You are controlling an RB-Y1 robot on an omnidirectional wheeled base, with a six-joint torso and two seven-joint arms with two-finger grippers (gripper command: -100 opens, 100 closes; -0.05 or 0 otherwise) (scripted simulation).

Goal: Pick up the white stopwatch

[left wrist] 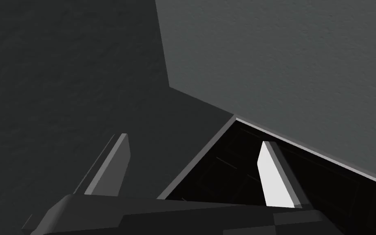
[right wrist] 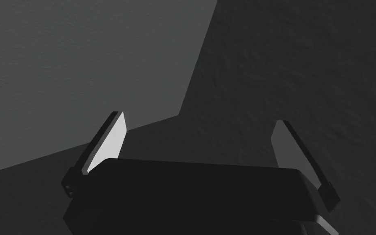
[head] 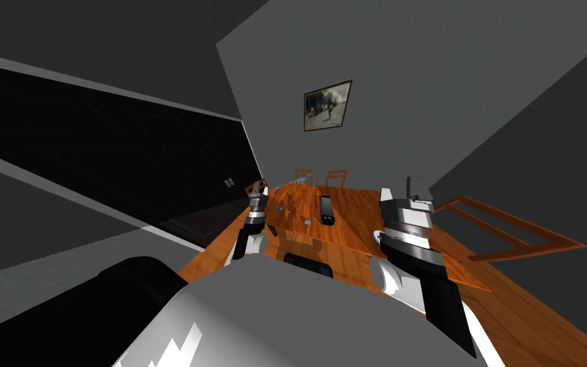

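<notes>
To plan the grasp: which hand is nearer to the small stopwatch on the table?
Left. The left hand is open over the left edge of the table, just left of the stopwatch. The right hand, also open, is raised farther off to its right.

Open wooden table [head: 356, 216] surface around a long dark object [head: 327, 210], chairs [head: 336, 176] at far edge

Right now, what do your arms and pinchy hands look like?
My left arm and right arm are white and silver-grey with black joints. The left gripper and right gripper each have two thin, flat, light grey blades on a dark box.
</notes>
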